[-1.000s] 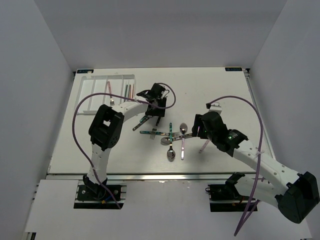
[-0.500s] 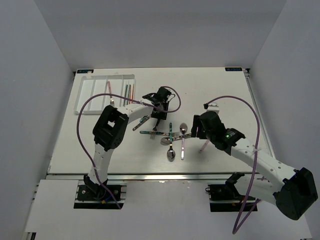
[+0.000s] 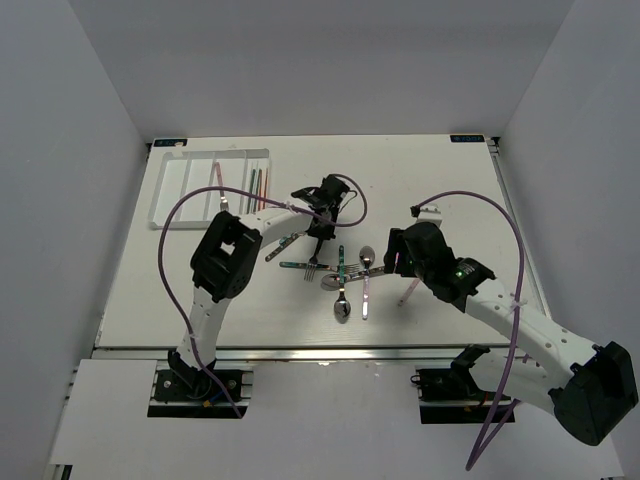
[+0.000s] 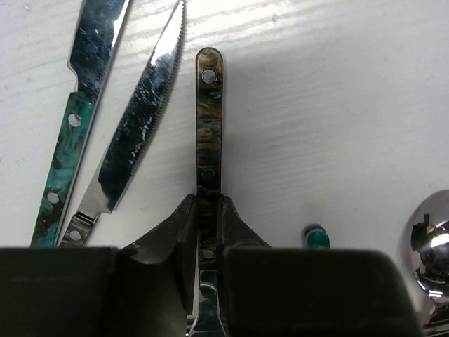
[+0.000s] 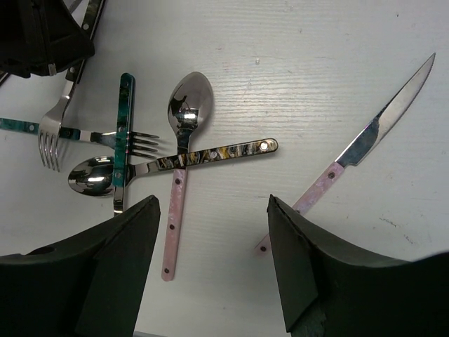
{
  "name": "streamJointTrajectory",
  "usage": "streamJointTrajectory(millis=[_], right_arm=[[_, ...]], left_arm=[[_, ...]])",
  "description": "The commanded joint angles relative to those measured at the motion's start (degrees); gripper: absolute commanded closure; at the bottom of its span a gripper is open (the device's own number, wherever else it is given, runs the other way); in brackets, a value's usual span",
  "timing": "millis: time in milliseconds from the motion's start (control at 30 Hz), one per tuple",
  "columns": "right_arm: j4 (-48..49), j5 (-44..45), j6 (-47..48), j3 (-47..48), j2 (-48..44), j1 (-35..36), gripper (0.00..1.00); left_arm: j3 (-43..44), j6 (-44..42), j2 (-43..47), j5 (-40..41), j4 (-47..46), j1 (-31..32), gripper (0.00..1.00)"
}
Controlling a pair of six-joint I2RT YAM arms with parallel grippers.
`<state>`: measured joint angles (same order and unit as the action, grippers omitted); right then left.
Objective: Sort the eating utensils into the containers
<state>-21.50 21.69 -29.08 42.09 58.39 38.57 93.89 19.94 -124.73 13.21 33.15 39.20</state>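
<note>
As left jaws pinch dark-handled utensil (image 4: pixel 208 119), arm (image 3: pixel 262 215) stretched forward, right jaws gape wide

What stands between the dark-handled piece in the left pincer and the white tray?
Two knives and the left arm do. The left pincer is shut on the dark-handled utensil, and from above, the table between it and the white tray shows two knives and the robot's own left arm.

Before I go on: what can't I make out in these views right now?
- Left wrist view: head of the dark-handled utensil clamped in the left end effector, hidden under the end effector's body; type unknown.
- Left wrist view: teal-tipped handle, mostly behind that body.
- Top view: items in the tray, too small to sort by compartment.
</note>
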Motion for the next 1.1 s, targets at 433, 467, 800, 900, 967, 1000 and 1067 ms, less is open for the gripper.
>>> streamJointTrajectory(millis=[433, 467, 800, 900, 967, 1000, 1067], right_arm=[[1.11, -0.33, 1.57, -1.92, -3.1, -0.86, 0.32], [1.02, -0.51, 1.83, -1.92, -3.28, -0.86, 0.32], [1.02, -1.04, 4.12, -3.85, -4.25, -1.04, 0.32], [1.54, -1.48, 4.64, -3.77, -3.2, -1.13, 0.32], [1.72, -1.91, 4.91, -3.41, -2.5, -1.21, 0.32], [1.89, -2.09, 5.0, -3.41, -2.06, -1.21, 0.32], [2.07, -2.27, 5.09, -3.67, -1.7, -1.21, 0.32]], left_arm=[[11.22, -5.08, 14.79, 6.12, 0.52, -17.01, 1.0], [12.71, -6.14, 12.25, 6.12, 0.69, -18.79, 1.0], [28.66, -14.68, -2.11, -1.41, -1.93, -33.47, 1.0], [23.47, -14.93, -1.22, -1.71, -5.36, -34.89, 1.0], [22.83, -15.64, -1.83, -1.26, -6.16, -35.07, 1.0], [22.48, -15.55, -2.44, -2.13, -6.51, -35.07, 1.0], [20.9, -15.55, -3.15, -2.49, -7.91, -35.16, 1.0]])
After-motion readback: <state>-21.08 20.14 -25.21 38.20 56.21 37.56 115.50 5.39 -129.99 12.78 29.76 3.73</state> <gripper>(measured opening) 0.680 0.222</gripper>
